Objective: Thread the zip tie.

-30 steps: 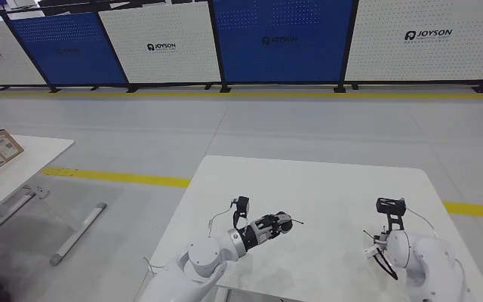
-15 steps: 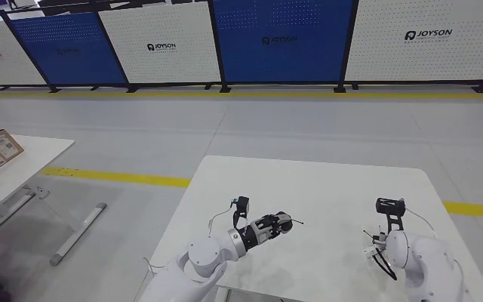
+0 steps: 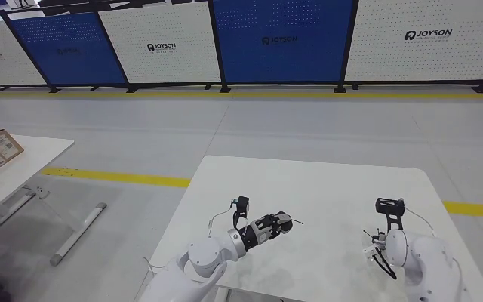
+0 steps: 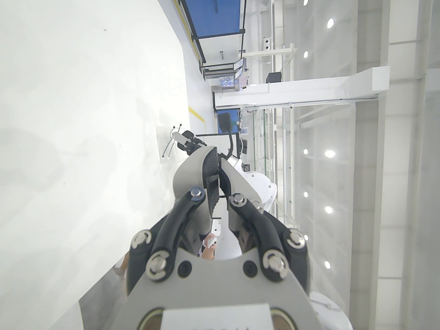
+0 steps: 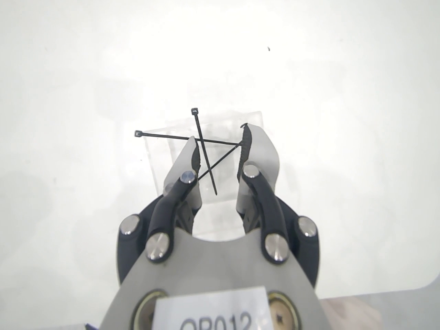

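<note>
Right gripper: fingers were apart, straddling the loose zip ties, probably lined up to pinch one.
Left gripper: fingers were pressed together on a thin black strip, likely a zip tie. It was held off the table with the tip towards the right arm, ready for mating.
Loose zip ties: lay crossed on a clear block, which probably gave the fingers clearance.
Risk: crossed ties, could grab two.
</note>
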